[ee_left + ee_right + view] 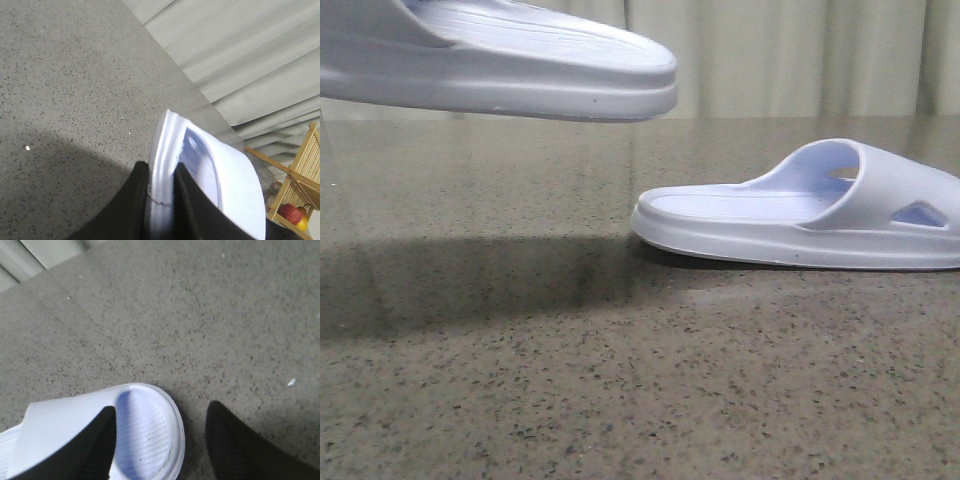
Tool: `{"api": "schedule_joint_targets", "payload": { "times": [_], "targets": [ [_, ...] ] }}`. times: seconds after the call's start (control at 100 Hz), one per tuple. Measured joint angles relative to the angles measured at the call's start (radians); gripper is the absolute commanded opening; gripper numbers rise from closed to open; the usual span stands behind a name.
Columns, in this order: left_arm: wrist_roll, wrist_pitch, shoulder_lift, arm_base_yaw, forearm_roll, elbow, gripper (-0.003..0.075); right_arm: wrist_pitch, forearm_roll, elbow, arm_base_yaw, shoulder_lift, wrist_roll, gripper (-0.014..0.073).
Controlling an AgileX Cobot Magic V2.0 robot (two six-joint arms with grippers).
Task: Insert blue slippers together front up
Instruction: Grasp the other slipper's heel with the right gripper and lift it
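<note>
You're working over a speckled table (620, 380); left gripper (161, 200) is pinching one pale slipper (500, 60) aloft, right gripper (160, 440) is gaping beside the other slipper (800, 215).

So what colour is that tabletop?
Speckled grey-brown stone look on the tabletop, clearest in the right wrist view.

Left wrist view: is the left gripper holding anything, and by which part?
Yes. The left gripper is shut on one blue slipper, pinching its toe end at the sole between the two fingers; that slipper hangs above the table.
</note>
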Motion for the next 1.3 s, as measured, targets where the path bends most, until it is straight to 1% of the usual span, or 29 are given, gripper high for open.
{"api": "schedule_joint_targets", "payload": {
  "times": [0.24,0.68,0.98,1.14,1.21,1.3],
  "targets": [
    [0.0,0.002,0.0,0.0,0.0,0.0,0.0016,-0.031,0.104,0.0,0.0,0.133,0.0,0.0341],
    [0.0,0.015,0.0,0.0,0.0,0.0,0.0016,-0.038,0.155,0.0,0.0,0.223,0.0,0.0341],
    [0.0,0.018,0.0,0.0,0.0,0.0,0.0016,-0.095,0.179,-0.008,0.076,0.267,0.0,0.0341],
    [0.0,0.02,0.0,0.0,0.0,0.0,0.0016,-0.115,0.196,-0.013,0.089,0.286,0.0,0.034],
    [0.0,0.02,0.0,0.0,0.0,0.0,0.0016,-0.116,0.201,-0.013,0.089,0.288,0.0,0.0328],
    [0.0,0.022,0.0,0.0,0.0,0.0,0.0016,-0.117,0.201,-0.013,0.089,0.29,0.0,0.0279]
  ]
}}
